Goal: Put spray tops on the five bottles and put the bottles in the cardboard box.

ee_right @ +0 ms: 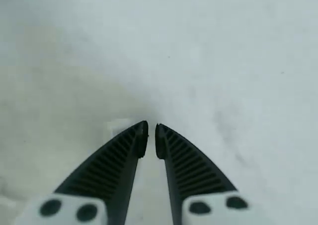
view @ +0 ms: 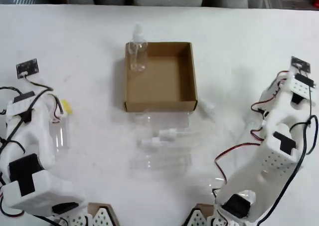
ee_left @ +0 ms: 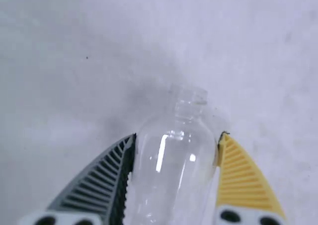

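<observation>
Left claw (ee_left: pixel 175 139) clamps a topless bottle (ee_left: pixel 171 175), right claw (ee_right: pixel 151 134) closed and empty; the slick round bottle could swivel or slip free.

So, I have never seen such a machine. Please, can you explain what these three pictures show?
Two small robot arms sit at a white table. The high view looks down from above; the other two come from cameras on each arm's wrist. The left tool is shut on a clear bottle with no spray top. The right tool is shut and empty above the table. In the middle is a cardboard box, with one topped bottle in its corner. More clear bottles and loose spray tops lie before the box.
</observation>
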{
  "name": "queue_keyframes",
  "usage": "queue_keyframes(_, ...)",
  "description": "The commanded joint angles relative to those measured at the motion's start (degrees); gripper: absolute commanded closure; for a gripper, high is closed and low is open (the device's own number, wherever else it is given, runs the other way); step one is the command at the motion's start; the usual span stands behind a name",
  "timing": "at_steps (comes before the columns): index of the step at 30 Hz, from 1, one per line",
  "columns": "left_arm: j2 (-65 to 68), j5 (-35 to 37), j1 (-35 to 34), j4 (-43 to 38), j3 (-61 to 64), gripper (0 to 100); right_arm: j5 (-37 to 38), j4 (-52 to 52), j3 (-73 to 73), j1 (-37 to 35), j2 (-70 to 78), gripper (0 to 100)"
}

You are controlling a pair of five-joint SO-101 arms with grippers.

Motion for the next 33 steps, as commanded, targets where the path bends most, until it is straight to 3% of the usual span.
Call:
queue_keyframes(1, -0.57, -0.53, 0.92, 0.7, -2.55, 83, -0.53, 2.33, -3.16, -2.07, -2.59, 98.2)
queue_keyframes(15, -0.48, -0.53, 1.01, 0.7, -2.64, 83, -0.62, 14.9, 3.69, -3.03, -22.64, 97.5)
queue_keyframes(21, -0.48, -0.53, 1.01, 0.7, -2.55, 83, -4.92, 5.32, 18.73, -3.91, -31.69, 88.9)
queue_keyframes(27, -0.48, -0.53, 1.01, 0.7, -2.46, 83, -13.1, -6.46, 29.71, -5.58, -35.47, 90.2)
queue_keyframes(33, -0.57, -0.53, 1.01, 0.7, -2.46, 83, -14.86, -12.26, 31.82, -5.58, -32.66, 90.1)
